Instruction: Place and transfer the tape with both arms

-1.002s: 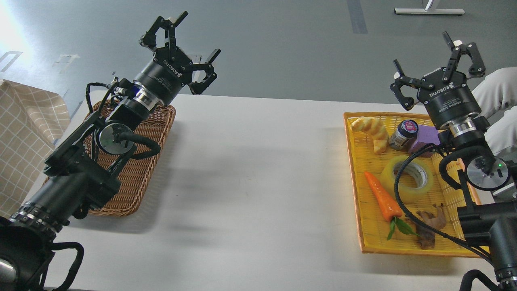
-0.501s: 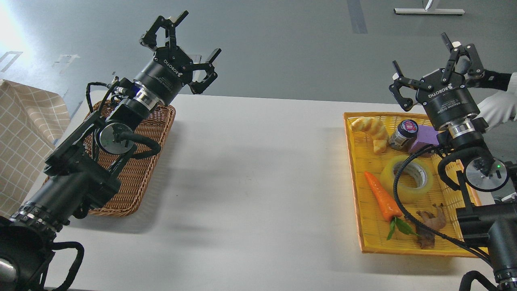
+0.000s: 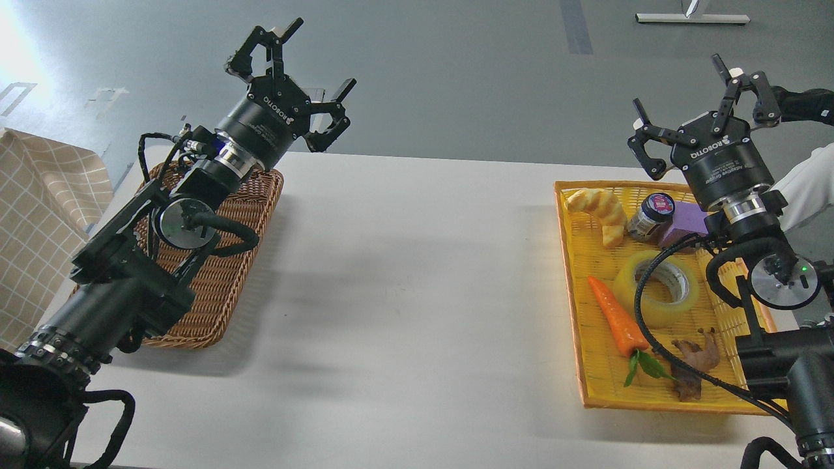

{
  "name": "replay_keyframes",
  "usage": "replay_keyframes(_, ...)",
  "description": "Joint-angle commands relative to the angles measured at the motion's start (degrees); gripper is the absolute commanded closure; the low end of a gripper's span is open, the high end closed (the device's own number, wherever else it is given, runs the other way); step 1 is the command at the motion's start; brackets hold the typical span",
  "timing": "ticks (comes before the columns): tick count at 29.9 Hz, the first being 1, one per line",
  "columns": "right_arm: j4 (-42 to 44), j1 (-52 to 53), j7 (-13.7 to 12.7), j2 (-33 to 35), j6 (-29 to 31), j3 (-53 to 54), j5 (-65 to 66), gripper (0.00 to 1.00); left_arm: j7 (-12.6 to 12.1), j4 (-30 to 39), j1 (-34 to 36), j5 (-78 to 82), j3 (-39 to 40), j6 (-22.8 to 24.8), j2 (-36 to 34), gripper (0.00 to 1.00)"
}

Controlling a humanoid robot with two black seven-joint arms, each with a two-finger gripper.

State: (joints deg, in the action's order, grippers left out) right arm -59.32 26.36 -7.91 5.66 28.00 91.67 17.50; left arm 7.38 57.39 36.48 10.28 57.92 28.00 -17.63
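Note:
The tape (image 3: 658, 288), a yellowish translucent roll with a grey-white core, lies flat in the yellow tray (image 3: 576, 312) at the right, between a toy carrot and my right arm. My right gripper (image 3: 707, 107) is open and empty, raised above the tray's far end, well clear of the tape. My left gripper (image 3: 290, 75) is open and empty, raised above the far end of a brown wicker basket (image 3: 221, 273) at the left. A black cable of my right arm crosses over part of the tape.
The yellow tray also holds a bread piece (image 3: 599, 212), a small dark jar (image 3: 650, 218), a purple block (image 3: 687, 221), a carrot (image 3: 616, 319) and a brown root-like thing (image 3: 694, 361). A checked cloth (image 3: 39, 221) hangs at the far left. A person's sleeve (image 3: 805, 185) shows at the right edge.
Both arms have stayed still. At the right edge, behind my right gripper, a person's dark-gloved hand and white sleeve have moved in and shifted; nothing on the table has moved.

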Motion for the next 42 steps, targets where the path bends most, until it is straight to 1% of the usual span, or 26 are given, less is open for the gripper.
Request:
replay_keyframes(1, 0.0, -0.17, 0.0, -0.03, 0.0, 0.0, -0.01, 0.0, 0.0, 0.01, -0.01, 0.0, 0.0, 0.0, 0.05, 0.02)
replay_keyframes(42, -0.09, -0.17, 0.09, 0.67, 0.0, -0.18, 0.07, 0.0, 0.17, 0.01, -0.01, -0.26, 0.17, 0.0, 0.93, 0.02)
